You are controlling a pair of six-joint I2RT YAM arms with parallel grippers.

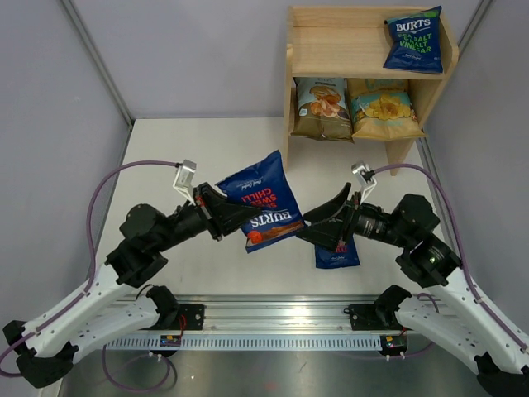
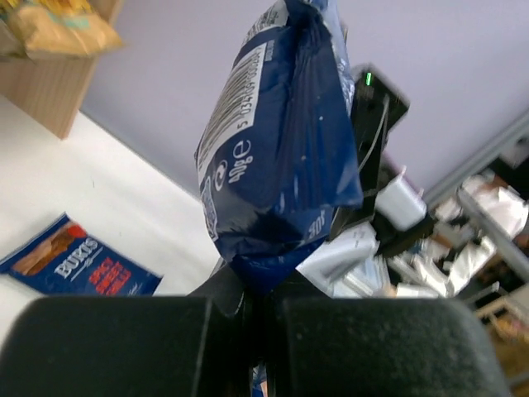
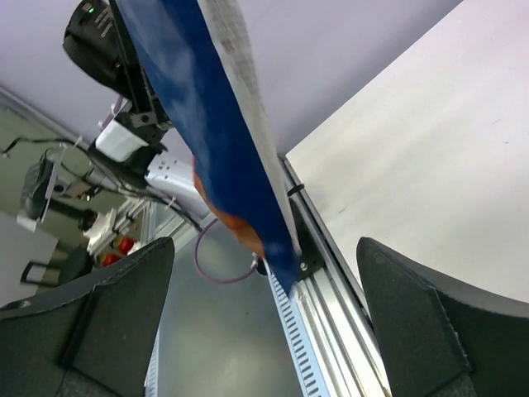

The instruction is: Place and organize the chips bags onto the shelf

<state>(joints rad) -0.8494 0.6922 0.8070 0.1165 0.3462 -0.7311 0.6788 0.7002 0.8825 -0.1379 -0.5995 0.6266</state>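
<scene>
The left gripper [image 1: 235, 217] is shut tight on one edge of a dark-blue BURTS bag [image 1: 264, 201]. It holds the bag up in the air over the middle of the table [image 1: 190, 157], well apart from the shelf [image 1: 347, 37]. The right gripper [image 1: 331, 217] has its fingers spread wide and holds nothing. It hangs just beside the lifted bag, and its own camera shows the bag's thin edge out in front of the open fingers. Under that gripper, another blue bag [image 1: 337, 253] lies flat on the table. On the shelf, a third blue bag [image 1: 413, 40] stands at the right end of the top level. The two big bags, the olive one [image 1: 321, 107] and the tan one [image 1: 382, 112], fill the bottom level. So the two small bags most likely belong up top, left of the one already there. A few things could go wrong from here. The lifted bag is pinched at only one edge and looks slippery, so it could slide out or flop over on the way. The two arms are very close, so they could bump. If both grippers pull on the same bag, it could rip or the chips could get squashed. At the shelf, the bag could catch on the side wall or knock over the standing blue bag.
</scene>
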